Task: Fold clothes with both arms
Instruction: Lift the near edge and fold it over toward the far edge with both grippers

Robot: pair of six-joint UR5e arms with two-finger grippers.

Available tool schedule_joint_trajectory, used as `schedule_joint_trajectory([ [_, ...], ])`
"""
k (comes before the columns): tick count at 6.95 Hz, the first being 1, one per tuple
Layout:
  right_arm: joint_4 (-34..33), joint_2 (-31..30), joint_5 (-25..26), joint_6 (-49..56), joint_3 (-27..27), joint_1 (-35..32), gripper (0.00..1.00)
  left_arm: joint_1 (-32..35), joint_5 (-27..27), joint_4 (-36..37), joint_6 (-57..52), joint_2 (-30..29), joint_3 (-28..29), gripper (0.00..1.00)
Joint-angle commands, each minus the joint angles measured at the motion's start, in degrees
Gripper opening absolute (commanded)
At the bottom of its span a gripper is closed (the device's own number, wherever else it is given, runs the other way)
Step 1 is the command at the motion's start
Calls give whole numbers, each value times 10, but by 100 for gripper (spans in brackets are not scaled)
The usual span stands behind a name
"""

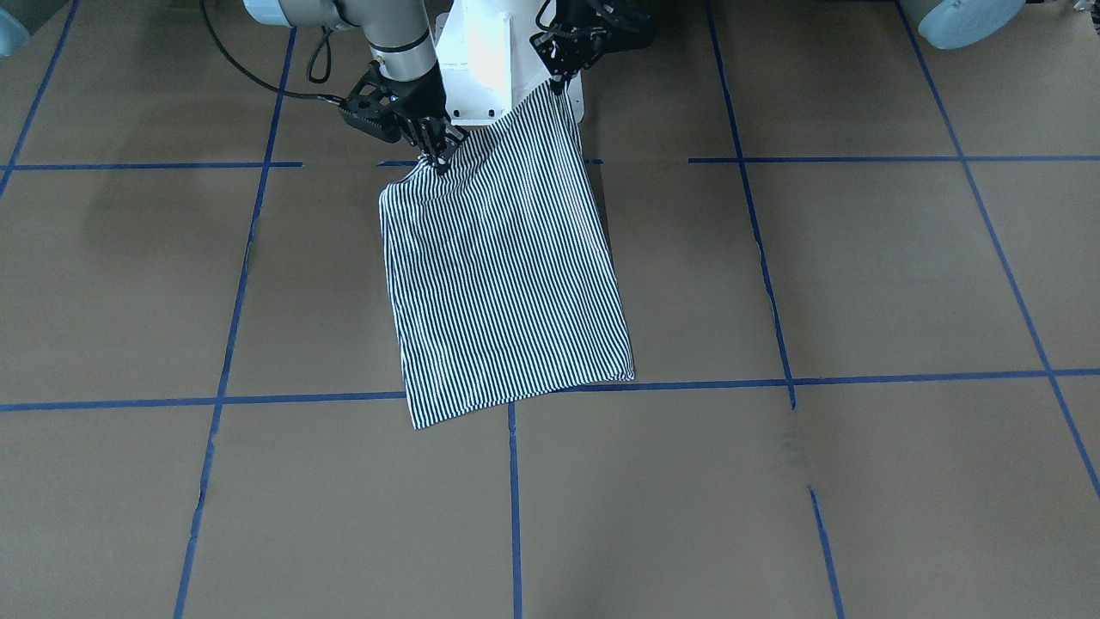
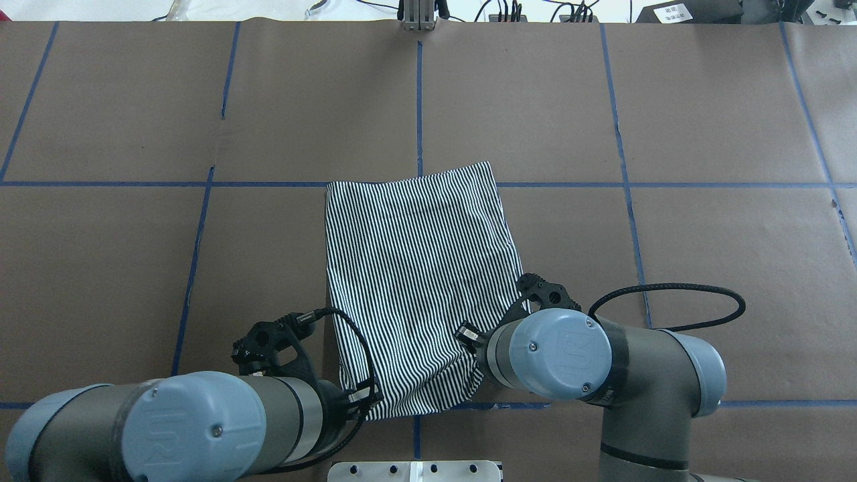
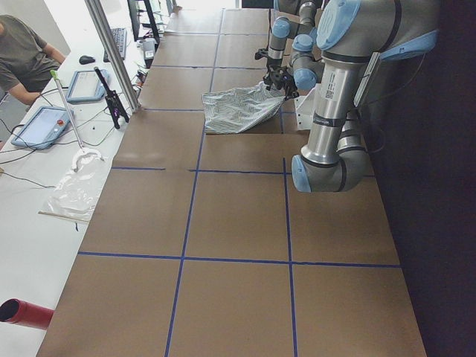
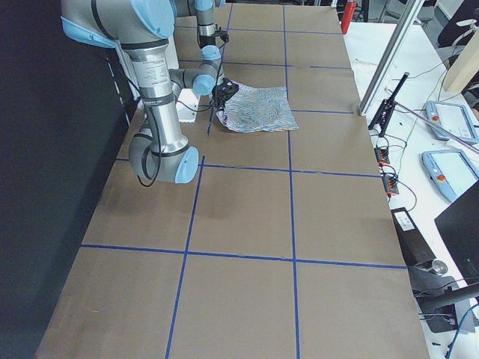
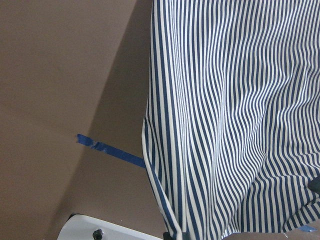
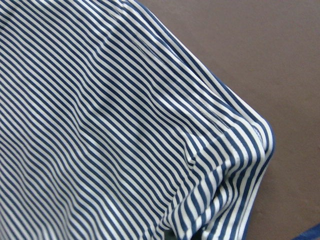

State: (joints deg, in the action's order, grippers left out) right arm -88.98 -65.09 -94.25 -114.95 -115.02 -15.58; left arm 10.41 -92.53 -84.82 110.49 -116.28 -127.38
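Polo shirt [image 1: 507, 284] lay long-axis toward the far edge; left gripper [image 1: 559, 83] and right gripper [image 1: 438, 157] each pinched a robot-side corner.

Both arms tucked in close, grippers pinching.
The right arm [image 2: 602, 361] bends its wrist down, the right gripper [image 1: 438, 157] closed on a near corner of the shirt [image 1: 507, 275]; the left arm [image 2: 167, 428] is held higher, and the left gripper [image 1: 557, 82] (half in shadow from the front) seems clamped on the other corner.
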Motion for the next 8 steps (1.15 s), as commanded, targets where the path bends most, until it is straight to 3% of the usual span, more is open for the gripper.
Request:
schedule_joint_trajectory([
  [1, 47, 18, -10, 27, 3, -71, 0, 76, -2, 6, 2, -5, 10, 0],
  [2, 59, 50, -11, 47, 51, -100, 0, 112, 0, -3, 3, -13, 31, 0],
  [3, 99, 101, -11, 59, 150, -130, 0, 156, 0, -18, 10, -25, 55, 0],
  [5, 158, 158, -18, 77, 273, -172, 0, 187, 1, -97, 14, -32, 148, 0],
  [7, 158, 182, -19, 85, 305, -180, 0, 187, 2, -170, 52, -42, 227, 0],
  [8, 158, 195, -19, 86, 325, -180, 0, 188, 1, -173, 51, -42, 228, 0],
])
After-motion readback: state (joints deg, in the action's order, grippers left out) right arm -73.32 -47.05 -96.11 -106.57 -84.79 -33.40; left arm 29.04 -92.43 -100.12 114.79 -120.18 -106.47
